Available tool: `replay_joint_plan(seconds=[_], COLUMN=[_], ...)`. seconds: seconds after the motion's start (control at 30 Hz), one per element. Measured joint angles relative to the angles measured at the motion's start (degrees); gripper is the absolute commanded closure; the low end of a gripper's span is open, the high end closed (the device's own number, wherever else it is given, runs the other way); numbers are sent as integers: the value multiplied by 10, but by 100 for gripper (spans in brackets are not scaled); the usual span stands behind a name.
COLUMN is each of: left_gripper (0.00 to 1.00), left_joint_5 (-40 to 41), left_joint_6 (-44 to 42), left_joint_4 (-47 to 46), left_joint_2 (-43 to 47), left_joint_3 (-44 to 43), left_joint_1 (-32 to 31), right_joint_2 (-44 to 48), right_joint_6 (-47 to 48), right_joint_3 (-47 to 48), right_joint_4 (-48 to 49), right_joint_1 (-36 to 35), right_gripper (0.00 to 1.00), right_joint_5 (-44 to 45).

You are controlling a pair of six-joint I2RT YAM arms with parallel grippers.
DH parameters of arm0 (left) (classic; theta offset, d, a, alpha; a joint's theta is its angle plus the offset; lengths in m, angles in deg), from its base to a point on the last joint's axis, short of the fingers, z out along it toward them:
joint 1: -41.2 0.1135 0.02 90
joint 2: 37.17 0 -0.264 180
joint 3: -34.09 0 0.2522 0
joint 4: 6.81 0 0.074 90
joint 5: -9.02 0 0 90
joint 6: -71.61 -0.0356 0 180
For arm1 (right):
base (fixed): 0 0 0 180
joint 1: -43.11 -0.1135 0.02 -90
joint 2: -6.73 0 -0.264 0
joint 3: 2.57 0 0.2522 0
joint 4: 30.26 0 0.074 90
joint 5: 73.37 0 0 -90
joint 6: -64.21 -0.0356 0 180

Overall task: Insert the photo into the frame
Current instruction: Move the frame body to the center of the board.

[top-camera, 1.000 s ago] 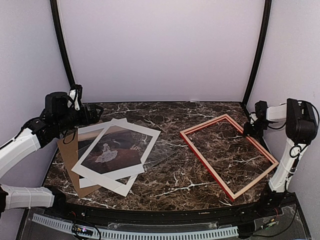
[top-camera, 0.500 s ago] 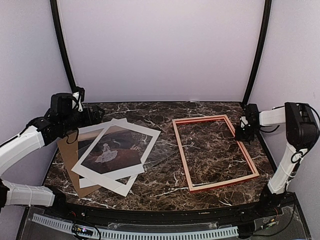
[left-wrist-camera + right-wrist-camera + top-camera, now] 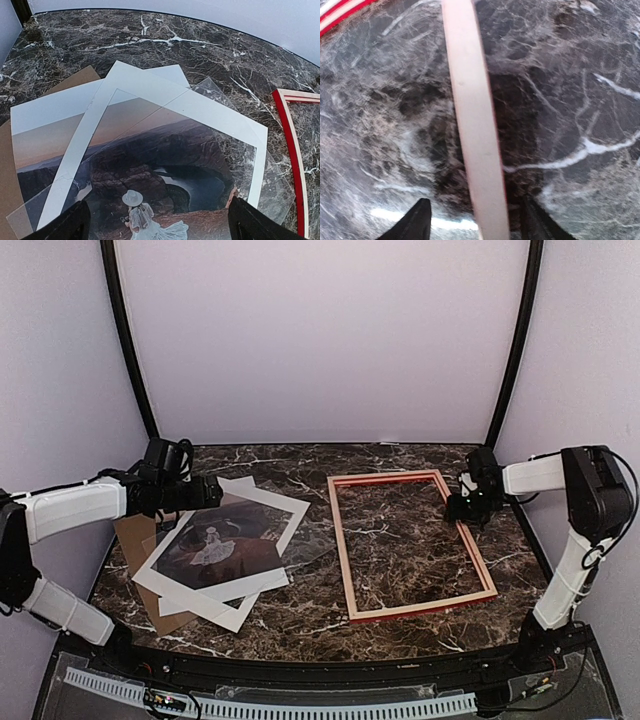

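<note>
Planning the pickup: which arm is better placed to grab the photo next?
Left. The left gripper, open, hovers over the photo, while the right gripper straddles a rail of the frame, away from the print.

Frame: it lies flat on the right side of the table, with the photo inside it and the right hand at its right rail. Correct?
No: the frame is empty. The top view shows bare table through it, and the photo lies apart from it, on the left side. The rest holds: the frame lies flat on the right side, with the right hand at its right rail.
</note>
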Motion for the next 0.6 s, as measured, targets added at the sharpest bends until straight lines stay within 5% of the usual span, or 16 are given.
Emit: replay_joint_plan(seconds=[0.1,0.27,0.6], left_gripper=[1,1,1], left_joint_5=[5,-10,-89], left_joint_6=[1,1,-19], left_joint_4=[8,8,39], left_joint_2=[-7,-24,-178], left_joint_3=[0,-9,-144], left_joint_1=[7,42,80], right_joint_2=[14,77,55], right_joint_6=[0,-14,-96], right_joint_3=[0,1,25], right_joint_4=[-21,-31,44], right_joint_1=[-4,-54,-330], right_gripper=[24,21,21], right_joint_5=[21,42,-44])
